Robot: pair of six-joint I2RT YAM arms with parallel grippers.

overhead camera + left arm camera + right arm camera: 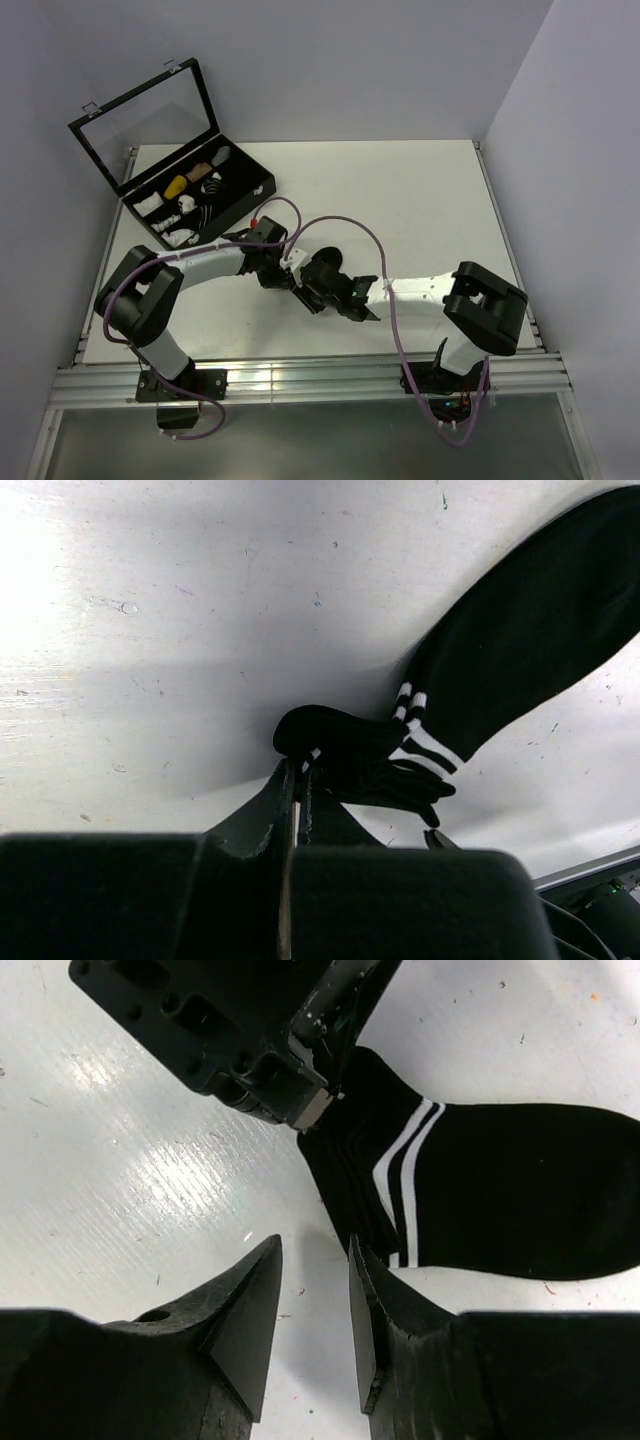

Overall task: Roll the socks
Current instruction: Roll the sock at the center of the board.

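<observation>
The black socks (510, 1190) with two thin white stripes near the cuff lie flat on the white table (120, 1130), toe end running right. My left gripper (298, 768) is shut on the bunched cuff edge (345, 745), and the leg (530, 620) stretches away to the upper right. In the right wrist view the left gripper's (325, 1100) tips bite the cuff from above. My right gripper (315, 1250) stands open just short of the cuff, with only bare table between its fingers. From the top view both grippers meet mid-table, left (290, 278) and right (318, 290), hiding part of the socks.
An open black case (250, 195) with a clear lid (145, 125) sits at the back left of the table, holding several small rolled bundles in white, yellow and tan. Purple cables loop over both arms. Grey walls close in on the table's far and right sides.
</observation>
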